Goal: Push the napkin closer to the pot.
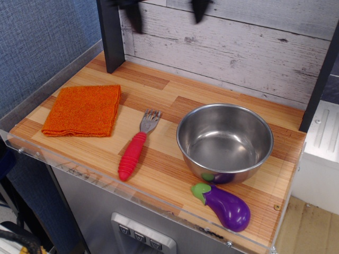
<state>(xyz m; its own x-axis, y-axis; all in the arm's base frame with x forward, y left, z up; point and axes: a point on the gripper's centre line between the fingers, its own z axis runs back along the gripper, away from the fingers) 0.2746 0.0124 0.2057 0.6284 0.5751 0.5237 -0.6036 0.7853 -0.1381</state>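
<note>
The napkin [82,110], a folded orange woven cloth, lies flat at the left of the wooden counter [175,100]. The pot [224,142], a shiny steel bowl, stands empty at the right. They are well apart, with a fork between them. My gripper [167,11] hangs high at the top edge, above the back of the counter. Only the two dark fingertips [135,17] show, blurred and spread wide apart. It holds nothing and touches nothing.
A fork with a red ribbed handle [135,150] lies between napkin and pot. A purple toy eggplant [225,206] lies in front of the pot near the counter's front edge. A black post [110,34] stands at the back left. A white plank wall [238,47] backs the counter.
</note>
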